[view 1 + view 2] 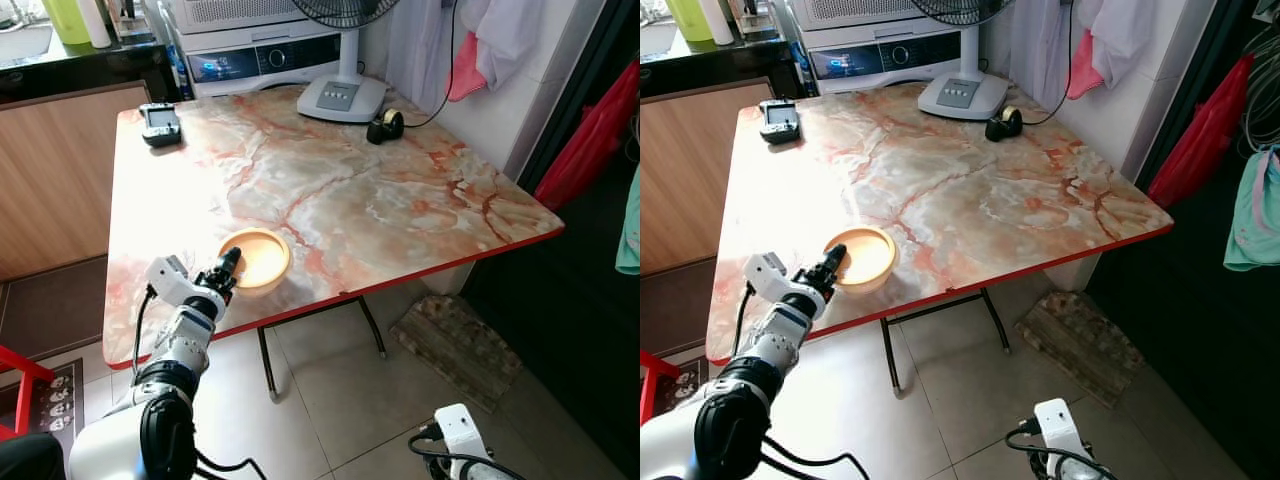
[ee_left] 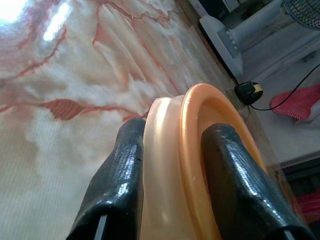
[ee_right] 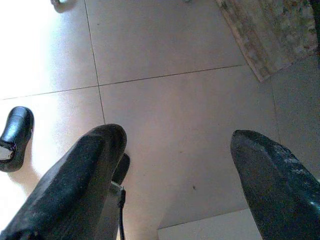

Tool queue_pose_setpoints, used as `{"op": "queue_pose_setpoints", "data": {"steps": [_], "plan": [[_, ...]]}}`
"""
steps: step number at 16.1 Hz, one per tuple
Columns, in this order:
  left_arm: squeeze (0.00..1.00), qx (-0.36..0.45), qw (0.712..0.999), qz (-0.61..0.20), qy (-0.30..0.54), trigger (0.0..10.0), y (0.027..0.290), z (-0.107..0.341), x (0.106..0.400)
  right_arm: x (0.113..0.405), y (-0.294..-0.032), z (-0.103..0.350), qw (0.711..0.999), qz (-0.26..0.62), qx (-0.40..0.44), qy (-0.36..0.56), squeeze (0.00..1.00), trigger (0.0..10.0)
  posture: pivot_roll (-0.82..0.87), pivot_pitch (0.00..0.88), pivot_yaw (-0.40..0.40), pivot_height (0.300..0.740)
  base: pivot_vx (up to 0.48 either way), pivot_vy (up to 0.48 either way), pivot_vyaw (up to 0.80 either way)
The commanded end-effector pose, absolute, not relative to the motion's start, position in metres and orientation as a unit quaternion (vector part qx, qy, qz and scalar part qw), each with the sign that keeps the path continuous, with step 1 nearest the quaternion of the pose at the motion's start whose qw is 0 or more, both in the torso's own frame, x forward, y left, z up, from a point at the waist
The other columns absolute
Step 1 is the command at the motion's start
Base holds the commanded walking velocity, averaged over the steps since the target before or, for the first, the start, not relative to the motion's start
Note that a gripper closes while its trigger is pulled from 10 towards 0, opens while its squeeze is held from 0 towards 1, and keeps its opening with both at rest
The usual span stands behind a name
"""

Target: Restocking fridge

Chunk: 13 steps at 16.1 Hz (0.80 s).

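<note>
Early stage of the restocking, by the look of it: orange bowl (image 1: 256,259) just gripped, not yet lifted off the marble table (image 1: 330,190); carrying to a fridge and placing inside left to do. Left gripper (image 1: 226,270) clenched across the bowl's rim at roughly its 7 o'clock edge, one finger (image 2: 117,185) outside the wall, the other (image 2: 240,180) inside. Bowl near the table's front edge, well apart from the fan base (image 1: 342,97) at 12 o'clock. Right gripper (image 3: 175,165) idle above floor tiles, fingers spread, nothing held.

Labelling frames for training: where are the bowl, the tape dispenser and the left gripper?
bowl (image 1: 262,256), left eye view, inner bottom.
tape dispenser (image 1: 384,126), left eye view, black body.
left gripper (image 2: 172,150), left wrist view, between fingertips, on the bowl rim.
</note>
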State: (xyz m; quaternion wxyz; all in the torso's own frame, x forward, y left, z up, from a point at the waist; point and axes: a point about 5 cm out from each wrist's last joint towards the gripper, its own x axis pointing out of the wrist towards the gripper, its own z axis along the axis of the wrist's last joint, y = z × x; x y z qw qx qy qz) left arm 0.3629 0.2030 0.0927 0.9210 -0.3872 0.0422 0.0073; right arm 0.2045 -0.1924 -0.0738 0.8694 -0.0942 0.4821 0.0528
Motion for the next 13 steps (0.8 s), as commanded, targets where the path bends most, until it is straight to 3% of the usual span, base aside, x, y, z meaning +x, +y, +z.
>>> {"op": "queue_pose_setpoints", "data": {"steps": [1,13], "plan": [[0.00,-0.373,0.926,0.011,0.061,0.0,0.204,0.086,0.359,0.205,-0.195,-0.073,0.867,0.053,-0.098,0.485,0.00,10.0,0.00,0.000,-0.029,0.740,0.000,0.000,0.00],[0.00,-0.320,0.946,-0.007,-0.039,0.0,0.207,0.125,0.372,0.204,-0.195,-0.074,0.868,0.050,-0.096,0.484,0.00,10.0,0.01,0.000,-0.019,0.740,0.000,0.000,0.00]]}}
